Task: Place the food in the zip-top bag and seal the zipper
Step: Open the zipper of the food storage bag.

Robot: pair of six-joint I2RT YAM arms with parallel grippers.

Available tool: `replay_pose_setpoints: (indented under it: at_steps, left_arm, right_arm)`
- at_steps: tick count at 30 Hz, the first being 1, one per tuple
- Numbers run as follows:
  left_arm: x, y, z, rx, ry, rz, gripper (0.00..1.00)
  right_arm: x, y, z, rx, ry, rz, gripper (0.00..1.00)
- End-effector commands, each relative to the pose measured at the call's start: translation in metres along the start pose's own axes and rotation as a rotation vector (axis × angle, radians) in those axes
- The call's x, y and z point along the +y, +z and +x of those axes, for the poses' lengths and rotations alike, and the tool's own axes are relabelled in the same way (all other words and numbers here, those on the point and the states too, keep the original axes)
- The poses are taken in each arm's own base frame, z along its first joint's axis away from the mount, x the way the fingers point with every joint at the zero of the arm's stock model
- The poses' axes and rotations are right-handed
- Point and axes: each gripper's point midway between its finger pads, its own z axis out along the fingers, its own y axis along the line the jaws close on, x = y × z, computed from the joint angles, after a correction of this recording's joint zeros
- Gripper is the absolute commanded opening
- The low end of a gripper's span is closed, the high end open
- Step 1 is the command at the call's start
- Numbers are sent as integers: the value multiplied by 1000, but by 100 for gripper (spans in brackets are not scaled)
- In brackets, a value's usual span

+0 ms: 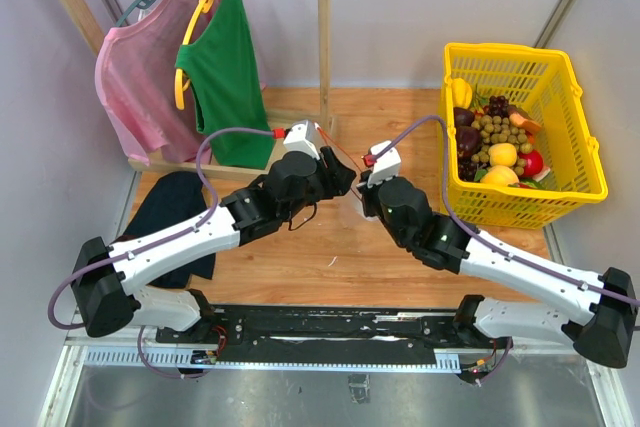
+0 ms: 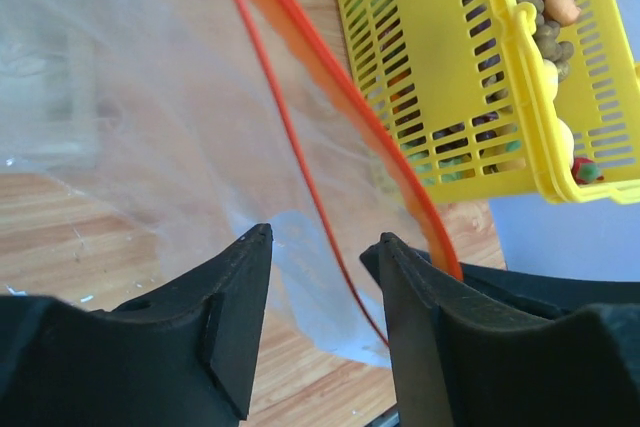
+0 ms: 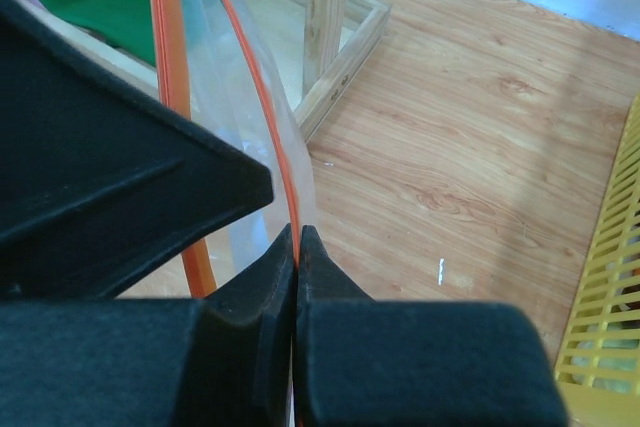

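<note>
Right fingers [image 3: 330, 292] tight on the zipper [image 3: 265, 107], left fingers [image 2: 235, 307] apart astride it.

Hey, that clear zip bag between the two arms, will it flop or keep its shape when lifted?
Probably floppy: the zip-top bag film looks thin and wrinkled, so it should sag. The zipper seems its firmest part, and the right hand pinches it there. It is likely very light, and the smooth film may slip through the open left hand.
</note>
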Motion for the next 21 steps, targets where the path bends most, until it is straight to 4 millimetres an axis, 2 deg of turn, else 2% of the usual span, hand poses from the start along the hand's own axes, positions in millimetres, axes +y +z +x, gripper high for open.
replay_pose_setpoints:
  at_steps: [1,5,8,12,15,17,21]
  left_arm:
    - [-3,2,-5,-28,-3,-6,51]
    - [7,3,4,-8,6,-34,49]
    - [15,1,10,8,13,-54,43]
    - [25,-9,10,14,35,-82,28]
    - [30,-17,6,9,52,-97,10]
    - [32,-21,4,12,65,-104,2]
    - [31,-30,-2,32,107,-114,0]
  right_arm:
    - [7,2,0,-25,4,25,1]
    - [10,1,-2,-30,2,24,1]
    - [9,0,-1,-30,3,32,1]
    - [0,-2,-1,-38,6,67,1]
    - [-3,-3,-1,-37,3,82,1]
    - [-3,-2,-1,-34,-4,87,1]
    - [-12,-1,3,-7,-23,127,1]
